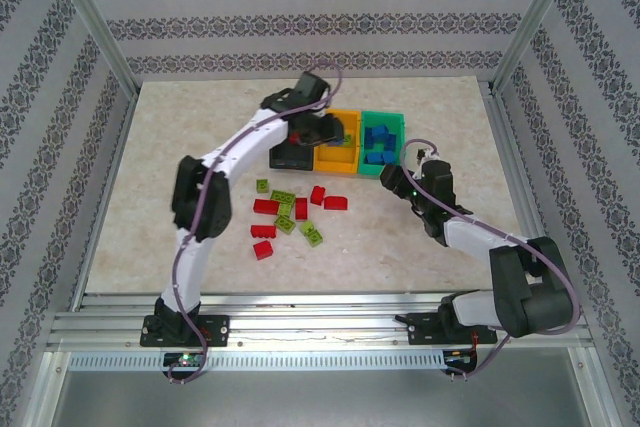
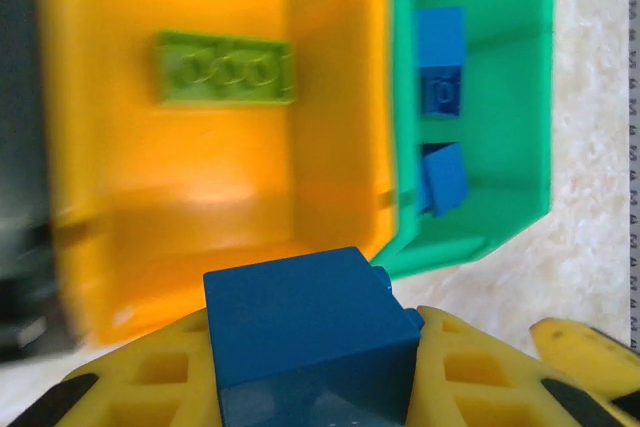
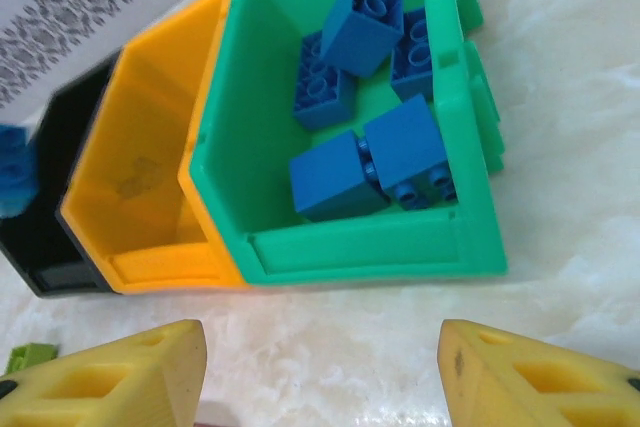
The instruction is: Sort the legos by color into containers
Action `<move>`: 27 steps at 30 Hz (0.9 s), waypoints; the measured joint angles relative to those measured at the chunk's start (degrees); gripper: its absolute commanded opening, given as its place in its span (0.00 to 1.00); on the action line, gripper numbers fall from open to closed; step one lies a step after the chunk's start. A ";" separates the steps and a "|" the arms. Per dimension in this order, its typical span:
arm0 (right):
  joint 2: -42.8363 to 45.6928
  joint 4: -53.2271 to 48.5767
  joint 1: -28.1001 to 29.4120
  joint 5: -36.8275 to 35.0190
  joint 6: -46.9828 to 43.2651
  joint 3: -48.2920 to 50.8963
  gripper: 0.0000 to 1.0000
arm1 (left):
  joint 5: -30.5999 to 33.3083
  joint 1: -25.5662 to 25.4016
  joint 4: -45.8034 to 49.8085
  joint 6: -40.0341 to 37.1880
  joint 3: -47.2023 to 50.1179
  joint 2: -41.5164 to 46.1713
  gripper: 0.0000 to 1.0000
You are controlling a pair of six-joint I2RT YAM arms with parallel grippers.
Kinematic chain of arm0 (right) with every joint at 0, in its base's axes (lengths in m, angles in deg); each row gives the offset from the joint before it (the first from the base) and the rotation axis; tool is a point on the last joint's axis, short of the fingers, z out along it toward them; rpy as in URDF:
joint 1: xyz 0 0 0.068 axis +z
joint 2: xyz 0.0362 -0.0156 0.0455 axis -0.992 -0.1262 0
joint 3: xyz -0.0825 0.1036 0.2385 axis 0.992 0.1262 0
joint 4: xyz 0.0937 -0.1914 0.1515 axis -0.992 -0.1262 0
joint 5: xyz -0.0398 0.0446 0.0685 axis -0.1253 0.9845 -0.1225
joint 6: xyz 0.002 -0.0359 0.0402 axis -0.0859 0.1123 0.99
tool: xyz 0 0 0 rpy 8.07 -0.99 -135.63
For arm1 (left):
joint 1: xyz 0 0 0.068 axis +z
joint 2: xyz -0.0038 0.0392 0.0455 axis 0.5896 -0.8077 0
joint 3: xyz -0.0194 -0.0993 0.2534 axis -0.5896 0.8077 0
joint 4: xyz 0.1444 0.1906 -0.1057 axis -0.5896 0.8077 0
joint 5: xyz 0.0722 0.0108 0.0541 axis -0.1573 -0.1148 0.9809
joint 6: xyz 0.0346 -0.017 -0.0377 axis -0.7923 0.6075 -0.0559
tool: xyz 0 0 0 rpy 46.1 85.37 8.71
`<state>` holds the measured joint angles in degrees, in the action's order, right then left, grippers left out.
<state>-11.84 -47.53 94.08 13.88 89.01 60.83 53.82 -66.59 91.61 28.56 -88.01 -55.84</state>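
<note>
Left wrist view: left end effector is clamping a blue lego above the orange-yellow container; the teal-green container, by the counter's far edge, is sitting immediately rightward, nearer the open, empty right end effector.

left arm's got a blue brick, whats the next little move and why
Probably shift the left gripper sideways until the blue brick hangs over the teal bin. It now sits by the orange bin, which holds a lime brick; the other blue bricks lie in teal.
</note>
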 measured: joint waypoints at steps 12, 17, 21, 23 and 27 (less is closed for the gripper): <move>7.13 -2.12 -1.38 3.63 0.17 1.75 0.63 | -2.21 -4.24 3.54 3.82 -28.17 -20.00 0.73; 13.81 -8.90 -0.26 5.49 -1.09 1.77 0.63 | -2.75 -3.93 3.61 3.39 -27.74 -19.52 0.78; 17.14 -16.24 4.94 5.60 -3.61 1.77 0.64 | -2.08 -3.93 3.87 1.01 -17.81 -12.74 0.79; 17.18 -18.91 7.58 5.60 -4.68 1.77 0.64 | -1.05 -3.93 2.51 -0.22 -8.44 -6.23 0.79; 13.20 -21.97 11.72 6.01 -5.51 1.51 0.65 | -0.55 -3.39 -5.46 -0.79 16.94 11.72 0.79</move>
<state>1.36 -69.50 105.80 19.89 83.50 62.33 53.28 -69.97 86.15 27.77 -71.07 -44.12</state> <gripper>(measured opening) 0.643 0.791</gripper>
